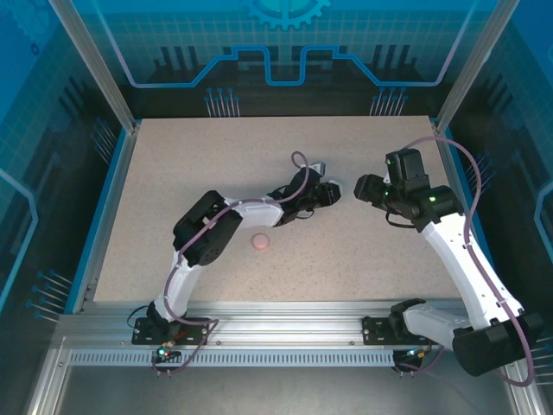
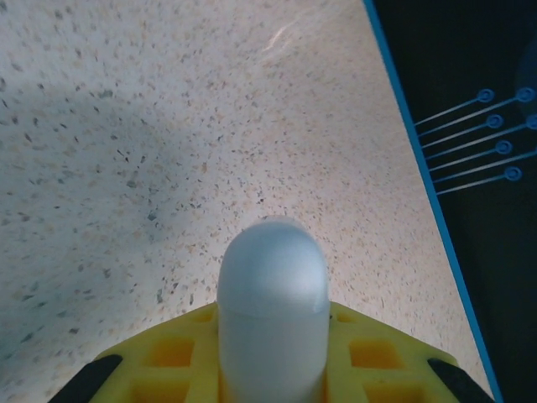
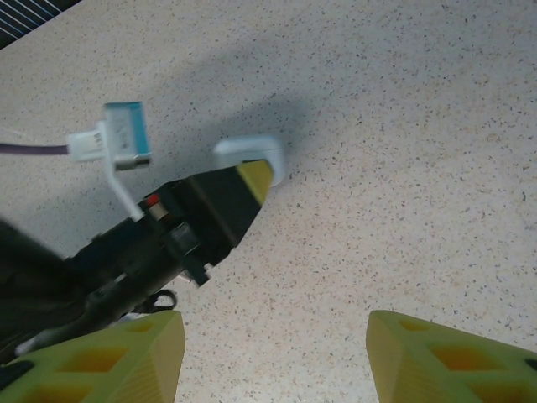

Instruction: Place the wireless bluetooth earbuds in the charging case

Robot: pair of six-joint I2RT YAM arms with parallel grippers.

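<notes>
Slip risk: left pincer (image 1: 331, 192) clamped the rounded charging case (image 2: 273, 311) — right pincer (image 3: 277, 357), apart and empty, could have knocked it loose.

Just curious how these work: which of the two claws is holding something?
The left gripper, shut on the white case. The right gripper stands open, nothing between its fingers.
</notes>
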